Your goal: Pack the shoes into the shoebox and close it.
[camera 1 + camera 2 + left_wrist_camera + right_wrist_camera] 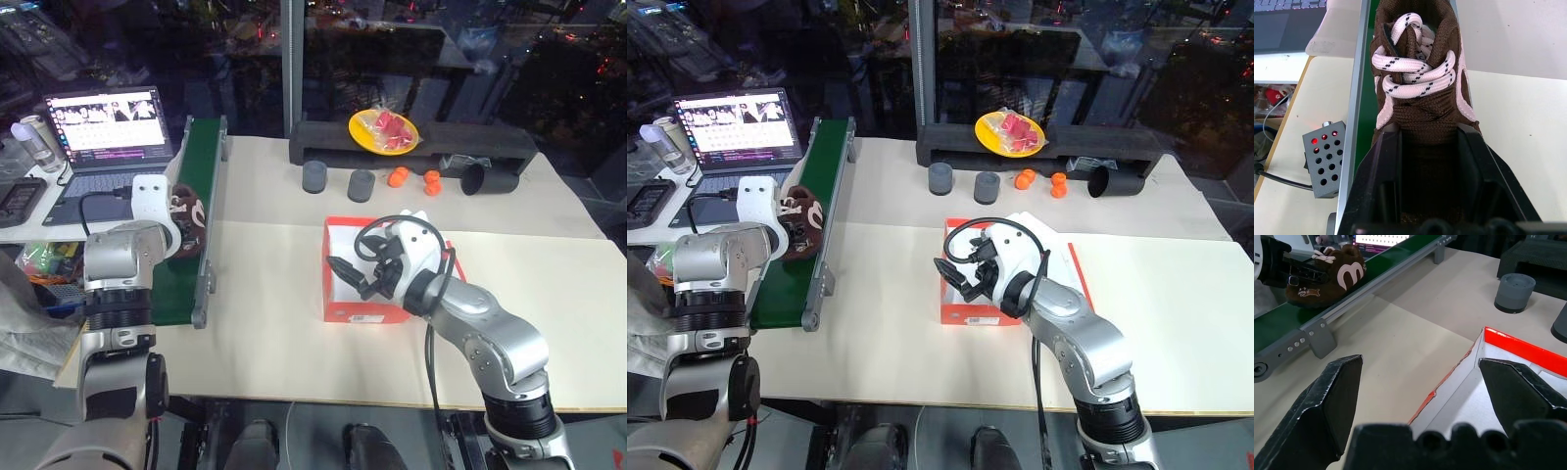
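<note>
**Step in hand: first shoe gripped on the conveyor**

Black jaws of the left gripper (pixel 1432 161) are seen closed narrowly on the toe end of a brown shoe (pixel 1420 73), its white laces turned toward the wrist. That shoe rests on the green conveyor belt (pixel 181 284) at the left edge of the table (pixel 265 343). No second shoe can be made out.

Over the near left corner of the shoebox (pixel 338 313), the right gripper (pixel 1420 396) is held with its jaws wide and nothing between them. The shoebox lies open on the table, its white inside exposed; no shoe is seen in it.

Packing is judged to be at its start. For the next move, the shoe must be lifted clear of the belt's side rail (pixel 1354 98) and carried across to the shoebox. The right gripper should be drawn aside first, so that the opening is not blocked.
</note>
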